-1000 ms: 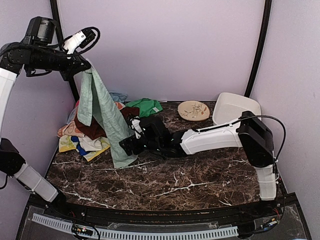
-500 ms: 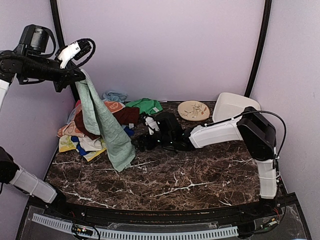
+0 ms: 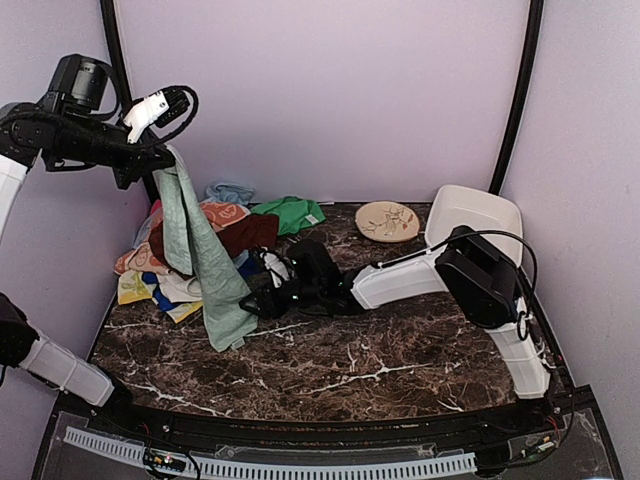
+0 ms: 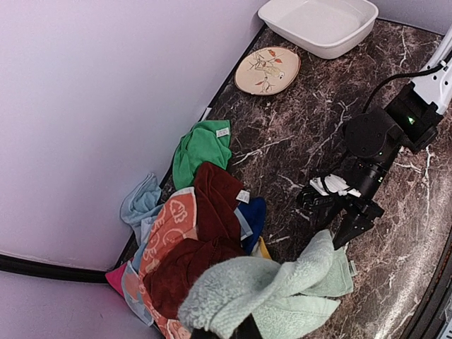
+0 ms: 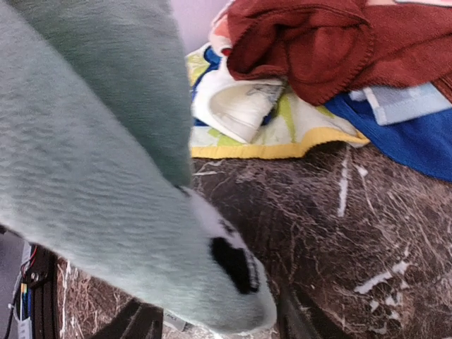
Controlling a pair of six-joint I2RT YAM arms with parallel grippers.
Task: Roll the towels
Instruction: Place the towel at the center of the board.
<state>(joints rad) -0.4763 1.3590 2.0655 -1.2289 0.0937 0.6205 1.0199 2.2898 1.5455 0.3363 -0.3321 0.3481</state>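
The mint-green towel [image 3: 195, 240] hangs high at about 9 o'clock in the top view. Its upper end is bunched in the closed jaws of the left gripper [image 3: 160, 160], and its lower end trails down onto the bench [image 3: 400, 350]. Behind it, at 10 o'clock, lies the towel pile [image 3: 150, 280]. A maroon towel [image 3: 250, 233] is draped over the pile's right side and a green towel [image 3: 290, 212] lies just beyond it. The right gripper [image 3: 255, 300] reaches low across the bench toward 9 o'clock, just beside the hanging cloth. A plate [image 3: 387, 221] sits at 1 to 2 o'clock and a white basin [image 3: 470, 215] at 2 to 3 o'clock.

In the left wrist view the mint-green towel [image 4: 268, 289] fills the bottom edge, falling away from the dark fingertips that grip it. The maroon towel [image 4: 212, 205] and green towel [image 4: 201, 145] lie toward 10 o'clock from it. The right gripper [image 4: 351, 227] points at the cloth's far end from 2 o'clock — touching or just short, I cannot tell.

In the right wrist view the mint-green towel [image 5: 92, 176] covers the left half, blurred and close. Its lower corner hangs between the two fingers [image 5: 138, 321], which stand apart — the jaws are open, not pinching. The maroon towel [image 5: 318, 42] lies at 1 o'clock, over blue and yellow-edged cloths.
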